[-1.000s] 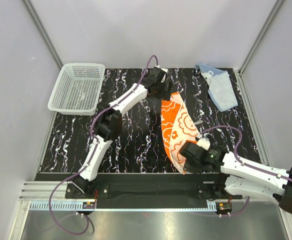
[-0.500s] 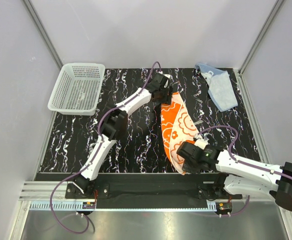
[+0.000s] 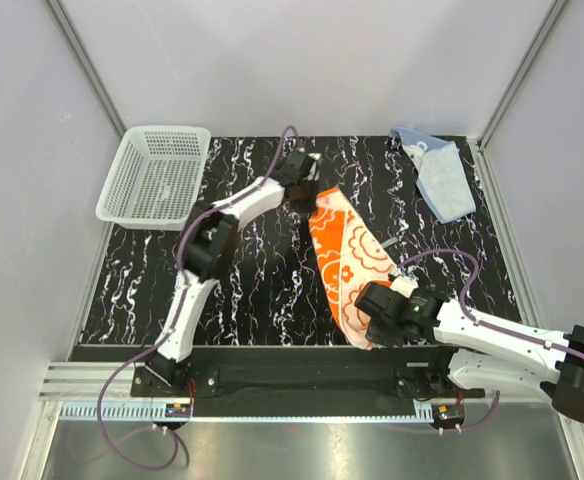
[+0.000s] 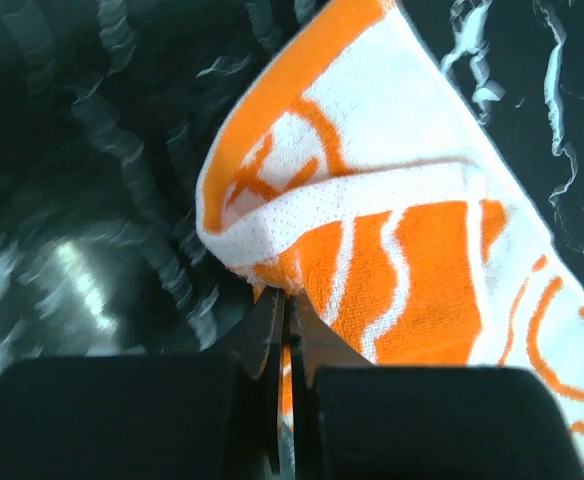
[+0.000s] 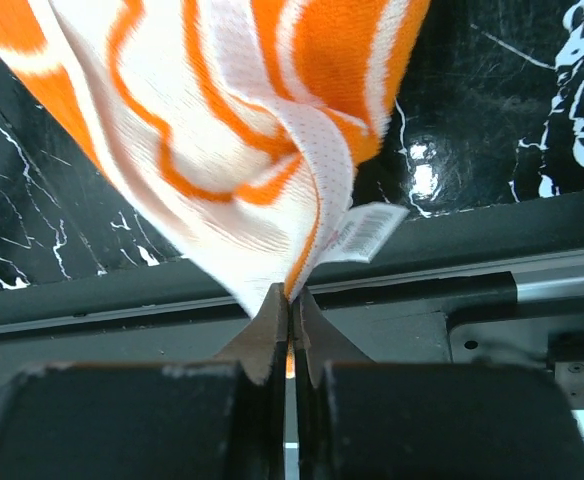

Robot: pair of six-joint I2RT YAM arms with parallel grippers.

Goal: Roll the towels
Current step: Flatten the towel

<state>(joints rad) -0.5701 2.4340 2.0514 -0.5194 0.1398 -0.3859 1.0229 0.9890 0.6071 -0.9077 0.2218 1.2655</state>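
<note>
Left hand (image 4: 284,312) pinched tight on far corner of bright orange soft towel with white cartoon prints (image 3: 345,258); cloth fans out just ahead of its fingertips. Right hand (image 5: 290,305) clamped on near corner, small white label (image 5: 365,232) just beside its tips. Towel spans as long band between both hands over black marbled bench (image 3: 252,290). Plain light blue towel (image 3: 442,180) crumpled well apart, right of left hand. Cannot tell whether band's middle touches bench. Left wrist view: bench blurred, towel cut off at right edge.
</note>
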